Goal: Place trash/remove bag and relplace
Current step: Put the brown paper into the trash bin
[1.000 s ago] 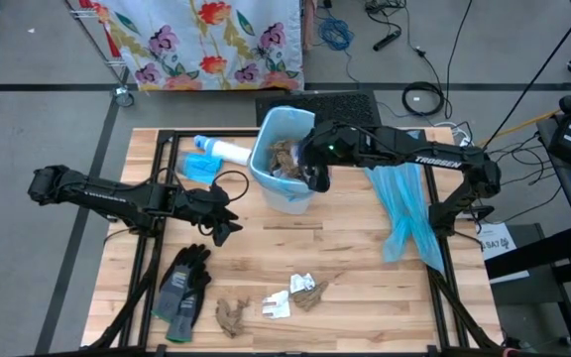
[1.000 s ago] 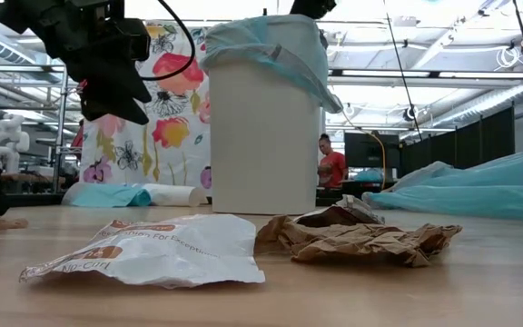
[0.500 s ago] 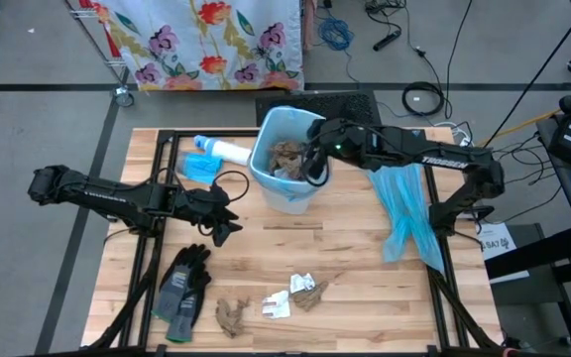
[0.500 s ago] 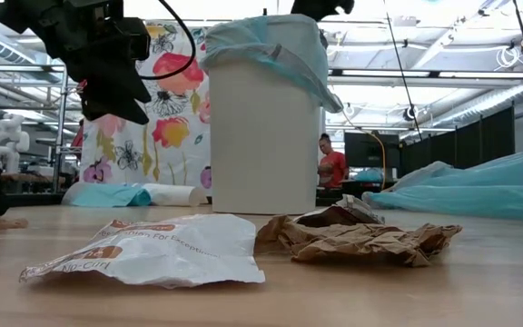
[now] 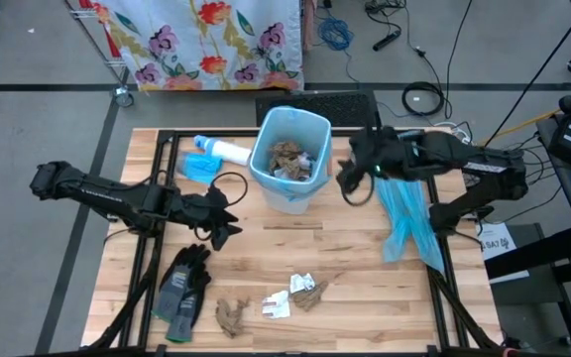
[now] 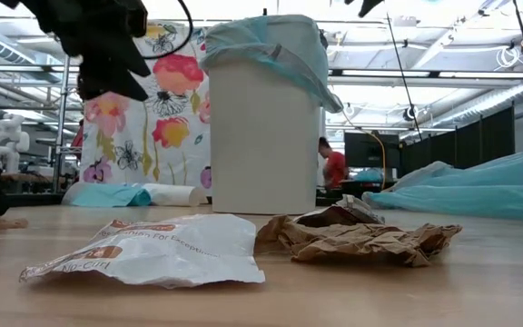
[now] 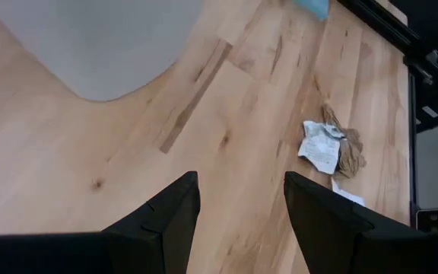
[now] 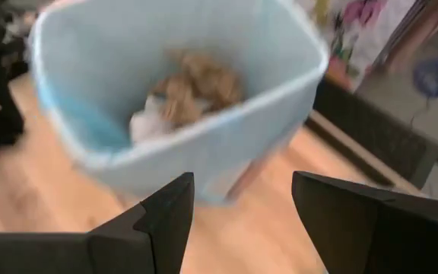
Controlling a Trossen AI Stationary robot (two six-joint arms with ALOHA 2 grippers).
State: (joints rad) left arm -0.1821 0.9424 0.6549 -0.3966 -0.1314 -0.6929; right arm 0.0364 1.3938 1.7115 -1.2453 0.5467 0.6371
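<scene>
- The right pincer [image 5: 347,184] hangs just beside the lined bin [image 5: 289,159], spread wide and empty.
- The left pincer [image 5: 228,230] hovers above the worktop [image 5: 355,278], also wide apart, gripping nothing.
- Some trash [image 5: 290,159] sits in the bin; more scraps [image 5: 297,294] lie near the worktop's front edge.

Bin [image 5: 290,159] at table's [image 5: 365,297] back middle, trash [image 5: 287,159] inside, gloves [image 5: 181,288] front left, spare bag [image 5: 404,213] right.

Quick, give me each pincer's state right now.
Left pincer: open, empty, above the table.
Right pincer: open, empty, beside the bin.
</scene>
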